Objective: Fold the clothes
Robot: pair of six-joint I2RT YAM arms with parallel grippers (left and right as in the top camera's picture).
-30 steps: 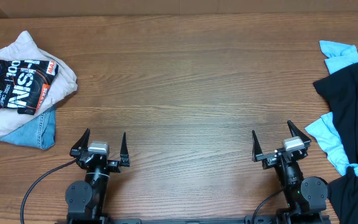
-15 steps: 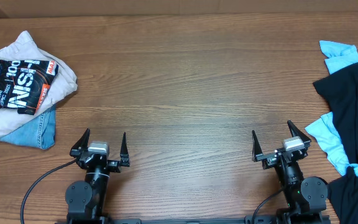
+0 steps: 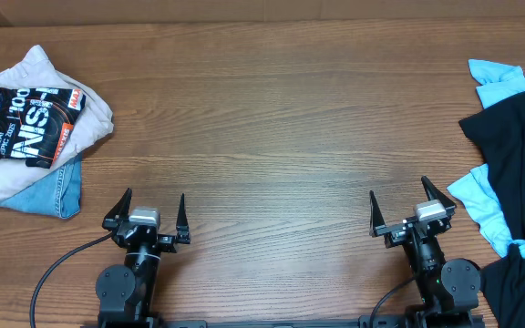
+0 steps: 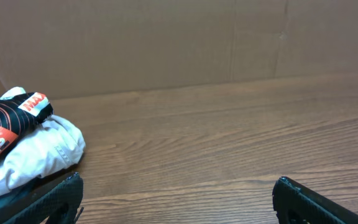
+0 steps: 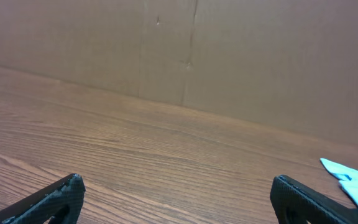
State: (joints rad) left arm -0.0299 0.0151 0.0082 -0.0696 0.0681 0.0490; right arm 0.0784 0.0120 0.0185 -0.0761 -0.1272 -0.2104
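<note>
Wood-grain bench (image 3: 281,109), both arms sitting at the near edge. Near-left: left gripper (image 3: 154,194), jaws spread wide, only bare wood between them. Near-right: right gripper (image 3: 397,187), jaws also spread wide, holding nothing. Neither one touches cloth.

The clothes are in two lots, well apart.

Lot 1 is a stack at the left edge, toward the far-left corner:
- top: black jersey (image 3: 21,123), folded, thin orange lines and white/red logos facing up
- under it: white garment (image 3: 94,114), bunched, sticking out past the jersey on the far and right sides
- bottom: blue denim piece (image 3: 57,193), showing on the near side of the stack

Lot 2 is a loose, unfolded heap at the right edge:
- black garment (image 3: 518,146) draped along the edge, running off the right side and down toward the near-right corner, just beside the right arm's base
- light-blue garment (image 3: 498,77) pokes out at the far end of the black one, and again between it and the right gripper

Left wrist view: fingertips (image 4: 58,198) at the bottom corners, open bench ahead, stack at the left of frame. Right wrist view is the same layout, with a corner of light-blue cloth at the right of frame. Cardboard wall (image 4: 166,43) stands behind the far edge.
</note>
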